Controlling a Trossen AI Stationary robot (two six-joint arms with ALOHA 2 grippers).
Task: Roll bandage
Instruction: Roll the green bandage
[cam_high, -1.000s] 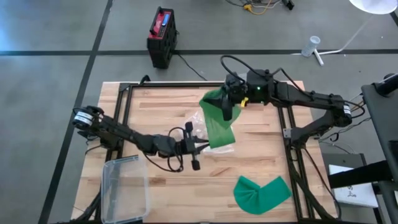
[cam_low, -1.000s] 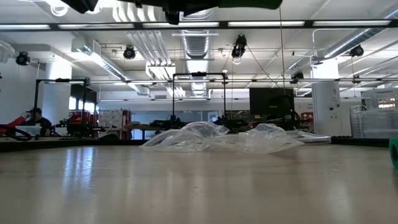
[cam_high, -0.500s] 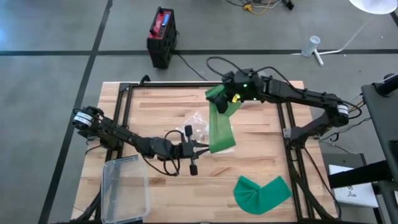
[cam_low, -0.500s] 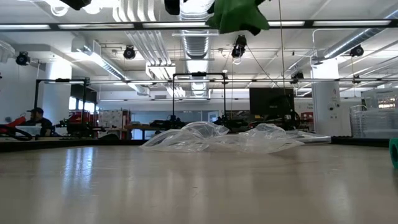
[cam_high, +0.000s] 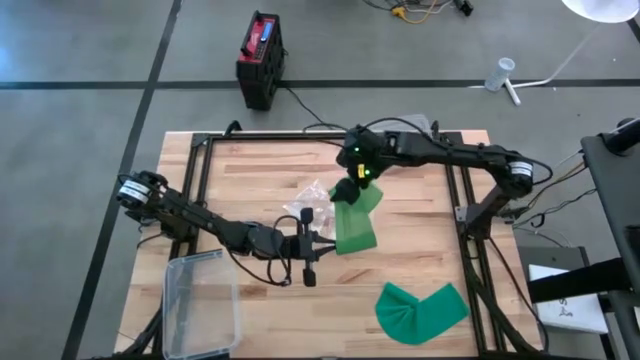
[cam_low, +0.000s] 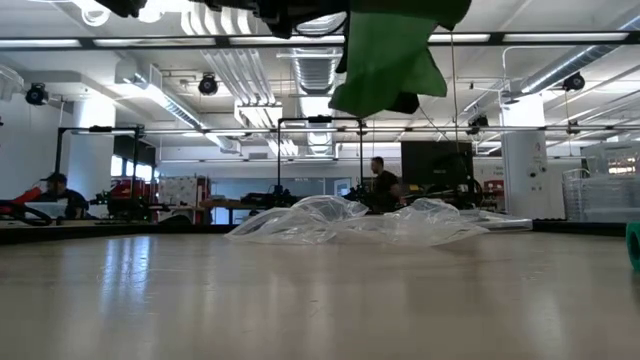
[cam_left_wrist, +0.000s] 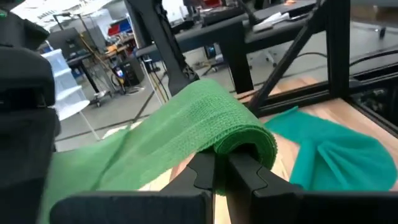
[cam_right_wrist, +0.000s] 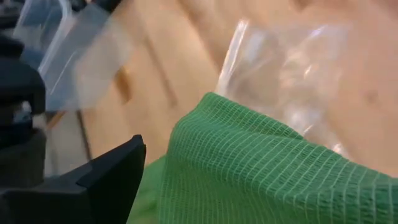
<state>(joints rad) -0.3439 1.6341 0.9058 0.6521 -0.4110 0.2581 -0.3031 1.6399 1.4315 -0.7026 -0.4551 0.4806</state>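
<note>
A green bandage (cam_high: 356, 226) hangs in the air over the middle of the table. Its rolled end (cam_left_wrist: 244, 132) sits on my left gripper (cam_high: 322, 238), which points level toward the table's right edge and is shut on it. The strip (cam_right_wrist: 261, 168) runs toward the far edge to my right gripper (cam_high: 350, 187), which slants down just above its free end. Only one finger (cam_right_wrist: 112, 171) of that gripper shows, standing far to one side, so the jaws are open. In the low view the bandage (cam_low: 386, 60) hangs well above the tabletop. My left gripper has the bandage's rolled end (cam_left_wrist: 249, 144) wound over the tips of its two shut fingers (cam_left_wrist: 204, 174), which lie level along the roll's axis. The roll is clear of the table, and the strip leads slack away from it. Whether my right gripper touches the strip I cannot tell.
A crumpled clear plastic bag (cam_high: 314, 200) lies on the wood under the bandage. A teal-green cloth (cam_high: 421, 310) is spread near the front right. A clear plastic box (cam_high: 205, 302) stands at the front left. Black frame rails (cam_high: 470, 230) run along the table's sides.
My right gripper has come down and toward the table's left and near side, closer to my left gripper, tipping downward. The strip between the two, stretched long before, now hangs shorter and slack, and dips into the low view.
</note>
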